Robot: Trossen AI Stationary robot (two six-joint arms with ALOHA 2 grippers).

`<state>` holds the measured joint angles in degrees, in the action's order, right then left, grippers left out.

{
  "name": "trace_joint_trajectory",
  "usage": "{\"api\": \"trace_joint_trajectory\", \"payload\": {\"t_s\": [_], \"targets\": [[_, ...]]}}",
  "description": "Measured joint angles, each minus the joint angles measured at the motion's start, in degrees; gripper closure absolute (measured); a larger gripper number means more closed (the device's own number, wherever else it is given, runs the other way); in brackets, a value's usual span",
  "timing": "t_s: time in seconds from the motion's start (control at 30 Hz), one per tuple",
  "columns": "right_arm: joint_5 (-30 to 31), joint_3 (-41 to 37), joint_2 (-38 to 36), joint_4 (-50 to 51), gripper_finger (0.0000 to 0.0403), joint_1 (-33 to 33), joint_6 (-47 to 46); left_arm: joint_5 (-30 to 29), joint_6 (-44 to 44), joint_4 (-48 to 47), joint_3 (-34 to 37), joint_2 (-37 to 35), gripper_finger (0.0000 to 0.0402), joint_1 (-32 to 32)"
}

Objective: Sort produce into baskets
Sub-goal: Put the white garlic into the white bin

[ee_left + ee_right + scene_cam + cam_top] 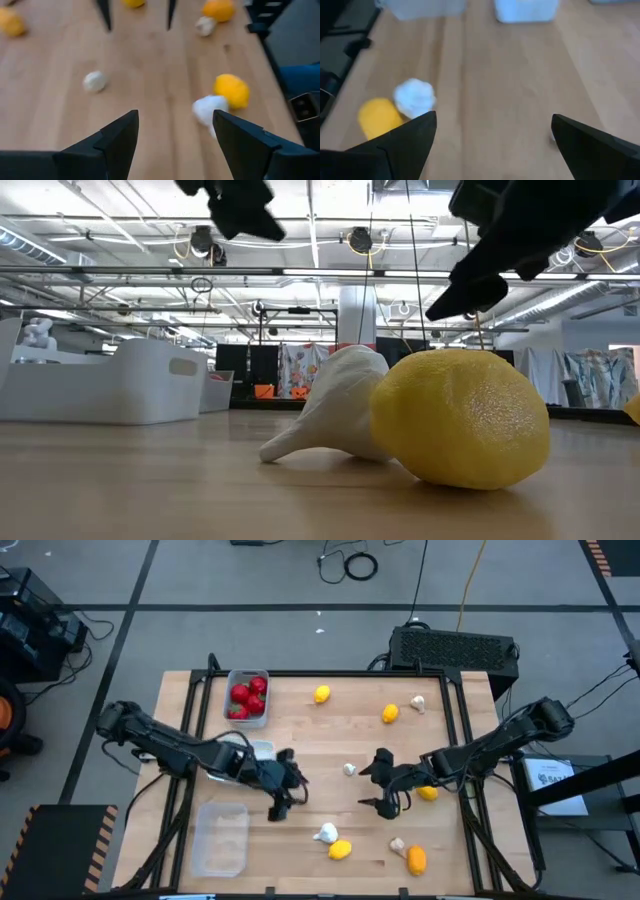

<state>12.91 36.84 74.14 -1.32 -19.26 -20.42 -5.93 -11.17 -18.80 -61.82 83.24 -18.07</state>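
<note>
Left gripper (287, 787) hovers over mid-table, fingers spread and empty. Right gripper (383, 781) faces it, jaws wide apart, holding nothing. Red fruits (248, 697) sit in the grey basket (264, 676) at the far left; the clear basket (219, 837) lies near left. A garlic bulb (326, 833) touches a lemon (340, 850) near centre. A printed sheet (556, 778) lies right of the table, its writing probably too small to read.
</note>
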Motion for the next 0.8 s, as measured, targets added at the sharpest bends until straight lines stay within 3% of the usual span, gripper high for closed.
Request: {"api": "trace_joint_trajectory", "payload": {"t_s": [0.13, 0.23, 0.33, 0.5, 0.53, 0.8], "targets": [[-0.8, 0.02, 1.07, -3.24, 0.004, -2.24, 1.64, -0.02, 1.78, 7.9, -0.02, 5.11, 0.0139, -3.32], [-2.87, 0.02, 1.67, -5.93, 0.0094, -4.32, 2.29, -0.02, 2.7, 12.78, -0.02, 9.78, 0.0139, -5.33], [-2.92, 0.02, 1.74, -7.01, 0.0186, -6.6, 2.19, -0.07, 2.44, 16.8, -0.02, 14.16, 0.0139, -6.95], [-2.82, 0.02, 1.71, -6.64, 0.0373, -10.01, 0.83, -0.11, -1.6, 18.92, -0.02, 19.52, 0.0139, -8.54], [-2.8, 0.02, 1.71, -6.54, 0.0385, -10.54, 0.38, -0.11, -3.19, 18.79, -0.02, 20.15, 0.0139, -8.71], [-2.38, 0.02, 1.71, -6.63, 0.0373, -12.14, -1.32, -0.22, -17.07, 18.44, -0.02, 24.78, 0.0139, -9.56]]}}
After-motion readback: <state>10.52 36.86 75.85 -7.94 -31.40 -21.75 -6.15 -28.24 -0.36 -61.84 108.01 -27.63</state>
